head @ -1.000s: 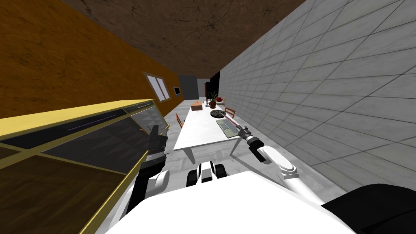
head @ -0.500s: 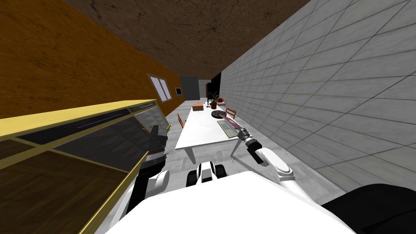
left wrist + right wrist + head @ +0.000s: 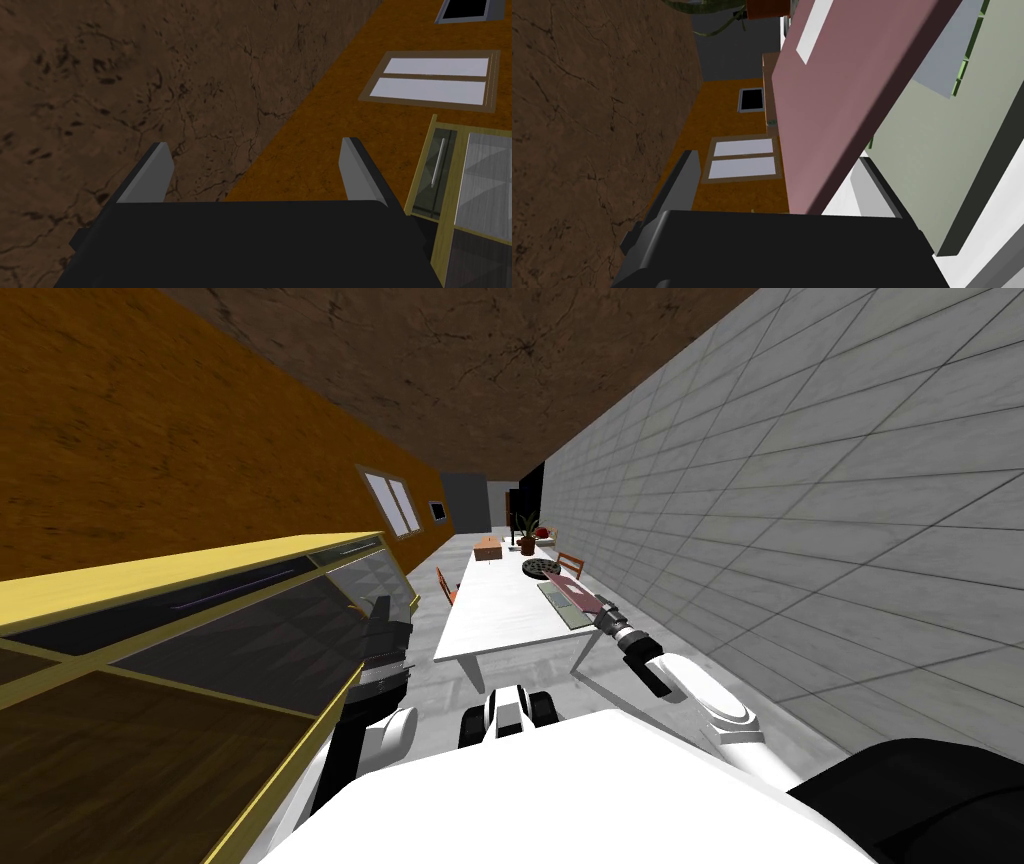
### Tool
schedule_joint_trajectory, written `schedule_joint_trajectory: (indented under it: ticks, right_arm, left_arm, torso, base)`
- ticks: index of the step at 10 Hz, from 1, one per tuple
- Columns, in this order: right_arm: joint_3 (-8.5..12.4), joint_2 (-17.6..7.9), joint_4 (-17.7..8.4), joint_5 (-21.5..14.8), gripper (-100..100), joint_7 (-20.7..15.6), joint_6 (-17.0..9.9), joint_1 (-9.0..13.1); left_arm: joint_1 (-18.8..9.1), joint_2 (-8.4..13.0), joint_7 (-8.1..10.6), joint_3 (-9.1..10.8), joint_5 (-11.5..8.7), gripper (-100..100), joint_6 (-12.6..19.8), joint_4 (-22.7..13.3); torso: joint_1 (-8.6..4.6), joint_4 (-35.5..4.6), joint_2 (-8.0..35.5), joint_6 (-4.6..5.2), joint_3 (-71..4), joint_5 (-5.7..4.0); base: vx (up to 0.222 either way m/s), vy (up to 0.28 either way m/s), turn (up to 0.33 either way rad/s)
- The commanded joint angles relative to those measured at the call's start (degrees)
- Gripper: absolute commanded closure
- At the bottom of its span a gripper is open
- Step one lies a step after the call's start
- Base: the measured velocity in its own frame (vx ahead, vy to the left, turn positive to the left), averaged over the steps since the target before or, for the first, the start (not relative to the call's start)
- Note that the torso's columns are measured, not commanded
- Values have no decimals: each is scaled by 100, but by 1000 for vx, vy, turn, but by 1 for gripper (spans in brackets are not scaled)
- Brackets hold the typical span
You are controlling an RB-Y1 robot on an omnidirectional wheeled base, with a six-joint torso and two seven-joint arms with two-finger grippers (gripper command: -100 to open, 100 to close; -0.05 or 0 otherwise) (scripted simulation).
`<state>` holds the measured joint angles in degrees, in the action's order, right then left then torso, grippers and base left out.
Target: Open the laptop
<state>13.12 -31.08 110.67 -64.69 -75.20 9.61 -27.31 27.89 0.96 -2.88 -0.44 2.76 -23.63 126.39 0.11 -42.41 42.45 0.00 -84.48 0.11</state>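
Even, flat light; wide-angle edge distortion

left: orange-brown wall [image 3: 150,438], window [image 3: 390,503] | right: grey tiled wall [image 3: 800,488] | lower left: yellow-framed glass cabinet [image 3: 200,618] | centre: long white tabletop [image 3: 500,608], grey floor [image 3: 520,673]

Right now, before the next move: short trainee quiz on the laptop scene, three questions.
1. Which gripper is at the laptop lid? A) left B) right C) neither
2. True or false: the lid lies flat on the base.
3. Fill in: the left gripper's fingers stand ____.

Key: 1 B, the right gripper, with the lid's edge between its fingers; 2 false, the lid is tilted up off the base; 3 open.
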Motion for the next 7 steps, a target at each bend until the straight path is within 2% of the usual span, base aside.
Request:
schedule_joint_trajectory:
  ticks: [1,4,5,6,7]
  right_arm:
    - [144,-398,117,139,-100,296,-34,-104]
    - [319,-803,225,297,-100,590,-31,-240]
    - [213,-742,220,241,-100,529,-90,-220]
    - [209,-763,224,245,0,565,-112,-224]
    - [203,-759,218,244,0,562,-107,-229]
  left_arm:
    - [0,0,0,0,0,0,0,0]
    - [0,0,0,0,0,0,0,0]
    - [0,0,0,0,0,0,0,0]
    - [0,0,0,0,0,0,0,0]
    - [0,0,0,0,0,0,0,0]
  torso:
    - [2,1,-2,0,-2,1]
    - [0,3,-5,1,-4,-1]
    - [3,3,-5,-2,-3,0]
    - [-9,5,-4,0,-2,-5]
    - [-15,4,-4,2,-2,-6]
  base:
    - [25,62,-32]
    - [23,57,-30]
    - [8,30,-7]
    - [2,7,4]
    - [0,0,0]
